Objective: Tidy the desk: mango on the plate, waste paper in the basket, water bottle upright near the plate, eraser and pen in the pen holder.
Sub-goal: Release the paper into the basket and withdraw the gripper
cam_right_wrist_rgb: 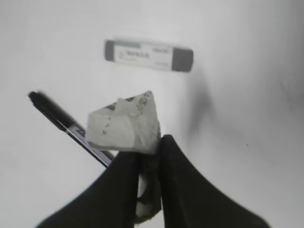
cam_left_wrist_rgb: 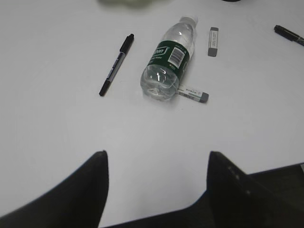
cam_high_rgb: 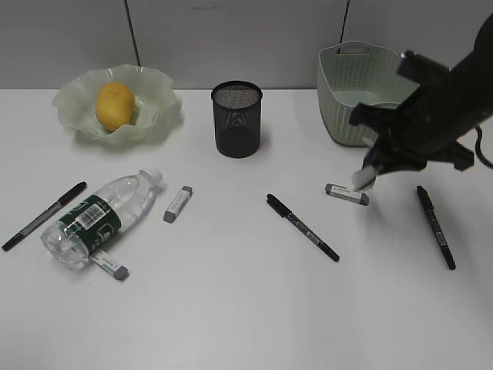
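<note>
The mango [cam_high_rgb: 114,104] lies in the wavy green plate [cam_high_rgb: 158,108] at the back left. The water bottle [cam_high_rgb: 104,213] lies on its side at the left, also in the left wrist view [cam_left_wrist_rgb: 169,59]. My right gripper [cam_right_wrist_rgb: 149,154] is shut on the waste paper [cam_right_wrist_rgb: 124,126] and holds it above the desk, in front of the basket [cam_high_rgb: 347,108]; the paper shows in the exterior view [cam_high_rgb: 363,178]. The black mesh pen holder [cam_high_rgb: 237,119] stands at the back middle. My left gripper [cam_left_wrist_rgb: 154,159] is open and empty over bare desk [cam_left_wrist_rgb: 57,118].
Erasers lie at the right [cam_high_rgb: 347,193], beside the bottle cap [cam_high_rgb: 178,203] and at the bottle's base [cam_high_rgb: 112,267]. Pens lie at the left [cam_high_rgb: 45,215], in the middle [cam_high_rgb: 302,227] and at the right [cam_high_rgb: 435,226].
</note>
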Controlling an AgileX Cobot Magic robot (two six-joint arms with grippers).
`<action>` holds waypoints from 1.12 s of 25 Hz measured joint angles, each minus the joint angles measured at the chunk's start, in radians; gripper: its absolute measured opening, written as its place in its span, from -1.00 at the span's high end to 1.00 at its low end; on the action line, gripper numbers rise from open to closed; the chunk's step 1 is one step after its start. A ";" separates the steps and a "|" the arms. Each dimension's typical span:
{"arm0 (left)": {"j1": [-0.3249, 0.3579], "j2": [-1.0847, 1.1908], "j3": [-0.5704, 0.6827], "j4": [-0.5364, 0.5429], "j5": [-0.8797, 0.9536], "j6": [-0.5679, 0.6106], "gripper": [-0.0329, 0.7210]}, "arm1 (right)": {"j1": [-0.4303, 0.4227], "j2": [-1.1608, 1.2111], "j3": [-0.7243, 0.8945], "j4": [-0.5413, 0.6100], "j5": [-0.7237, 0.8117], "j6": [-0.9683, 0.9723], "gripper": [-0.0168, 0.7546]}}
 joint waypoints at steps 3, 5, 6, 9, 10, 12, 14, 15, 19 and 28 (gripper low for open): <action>0.000 0.000 0.000 0.000 0.000 0.000 -0.39 | 0.000 -0.017 -0.100 -0.048 0.005 -0.001 0.67; 0.000 0.000 0.000 0.000 0.000 0.000 -0.39 | 0.000 -0.013 -0.186 -0.089 0.004 0.005 0.67; 0.000 0.000 0.000 0.000 0.000 0.000 -0.39 | -0.001 -0.006 -0.232 -0.112 0.004 0.010 0.67; 0.000 0.000 0.000 0.000 0.000 0.000 -0.39 | -0.014 0.035 -0.365 -0.179 0.004 0.031 0.68; 0.000 0.000 0.000 0.000 0.000 0.000 -0.39 | -0.019 0.055 -0.404 -0.195 0.004 0.034 0.68; 0.000 0.000 0.000 0.000 0.000 0.000 -0.39 | -0.037 0.097 -0.495 -0.216 0.005 0.039 0.68; 0.000 0.000 0.000 0.000 0.000 0.000 -0.39 | -0.054 0.151 -0.570 -0.234 0.005 0.040 0.68; 0.000 0.000 0.000 0.000 0.000 0.000 -0.39 | -0.063 0.181 -0.605 -0.244 0.005 0.041 0.68; 0.000 0.000 0.000 0.000 0.000 0.000 -0.39 | -0.081 0.294 -0.711 -0.311 0.005 0.042 0.67; 0.000 0.000 0.000 0.000 0.000 0.000 -0.38 | -0.082 0.493 -0.820 -0.361 0.001 0.040 -0.49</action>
